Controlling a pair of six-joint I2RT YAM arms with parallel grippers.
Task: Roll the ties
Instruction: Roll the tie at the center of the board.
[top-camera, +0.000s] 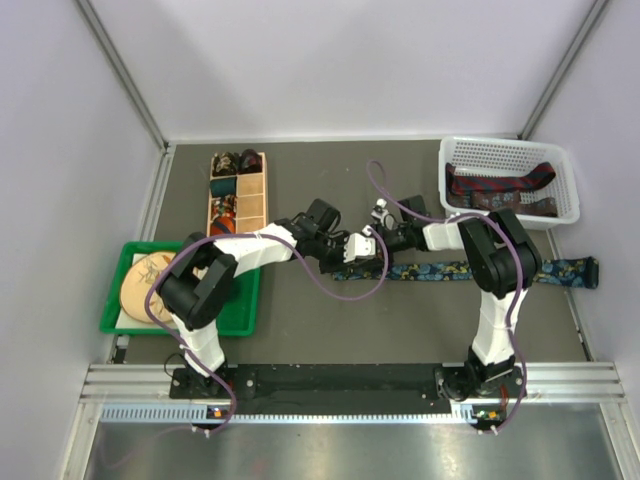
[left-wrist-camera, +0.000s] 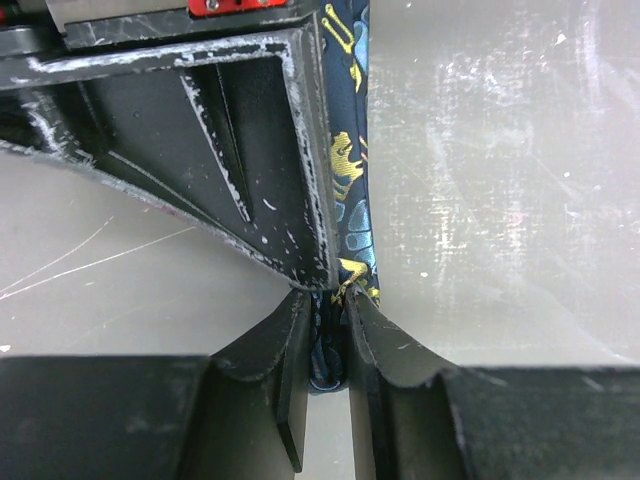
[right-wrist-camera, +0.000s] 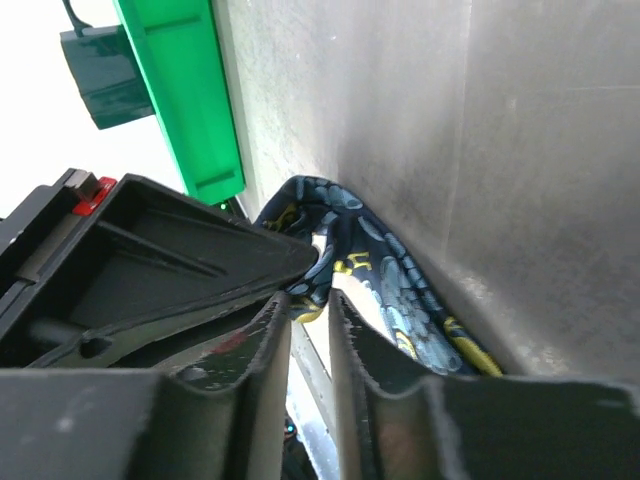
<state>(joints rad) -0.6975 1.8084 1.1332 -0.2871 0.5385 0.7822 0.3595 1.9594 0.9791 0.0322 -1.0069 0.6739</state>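
Note:
The dark blue floral tie (top-camera: 470, 270) lies flat across the table and reaches the right edge. Its left end is lifted between both grippers at mid-table. My left gripper (top-camera: 352, 250) is shut on a fold of this tie (left-wrist-camera: 350, 180); the fabric shows pinched between its fingers (left-wrist-camera: 328, 305). My right gripper (top-camera: 378, 238) meets it tip to tip, jaws nearly closed with the curled end of the tie (right-wrist-camera: 400, 290) caught at its fingertips (right-wrist-camera: 310, 298). Dark red and navy ties (top-camera: 500, 185) lie in the white basket (top-camera: 565, 205). Coiled ties (top-camera: 232, 163) sit in the wooden divider box (top-camera: 262, 195).
A green tray (top-camera: 245, 318) with a round tan object (top-camera: 148, 280) sits at the left front; its edge shows in the right wrist view (right-wrist-camera: 180, 90). The basket stands at the back right, the divider box at the back left. Purple cables loop over both arms.

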